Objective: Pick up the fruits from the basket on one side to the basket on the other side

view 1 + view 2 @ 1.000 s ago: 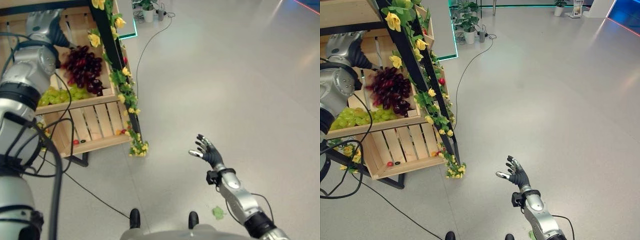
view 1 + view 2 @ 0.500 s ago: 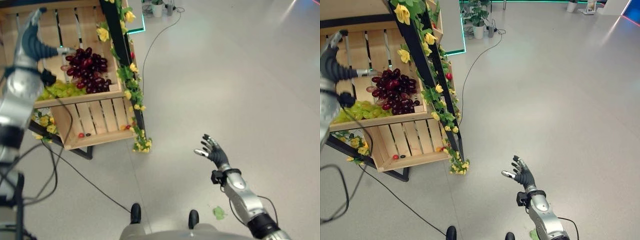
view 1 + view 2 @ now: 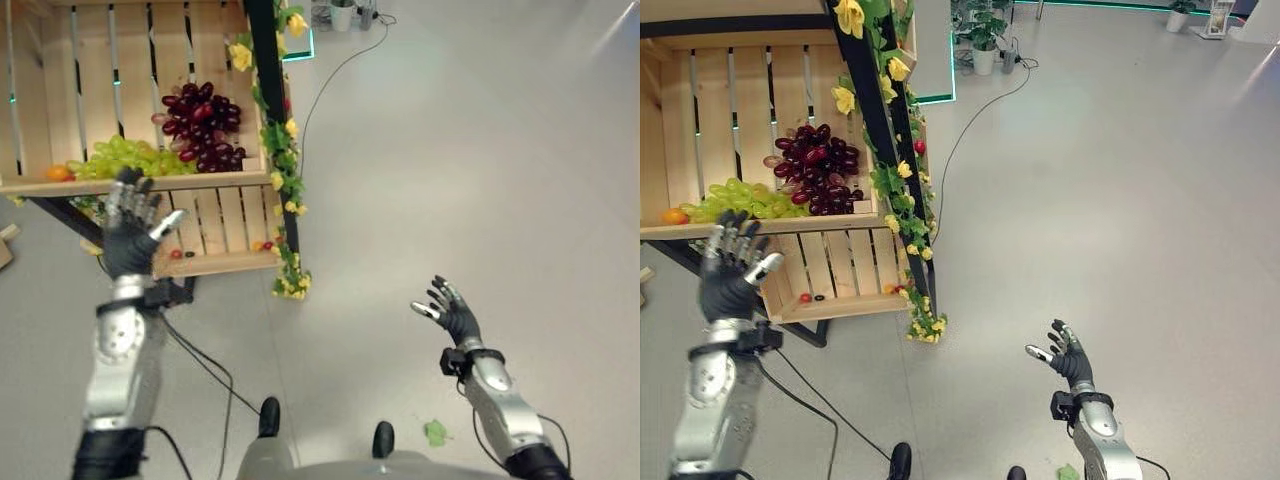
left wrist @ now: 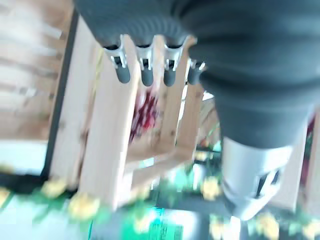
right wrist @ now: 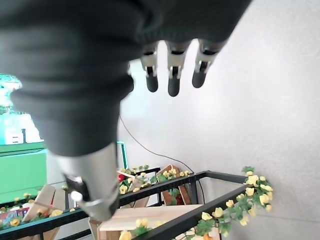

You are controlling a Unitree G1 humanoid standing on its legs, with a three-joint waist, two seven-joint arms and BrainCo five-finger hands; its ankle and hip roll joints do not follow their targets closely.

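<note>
A bunch of dark red grapes lies in the upper wooden crate of a slanted stand, with green grapes beside it and an orange fruit at the crate's left end. My left hand is raised in front of the crate's front board, fingers spread, holding nothing. In the left wrist view the red grapes show past its straight fingers. My right hand hovers open and empty over the bare floor, far to the right of the stand.
A lower crate holds a few small red and dark fruits. A black frame wound with yellow flowers and leaves edges the stand's right side. A green leaf lies on the floor. A potted plant stands far back.
My left arm has come down from the upper crate by the grapes to a spot low in front of the stand. The camera has shifted. The right hand has stayed open.
</note>
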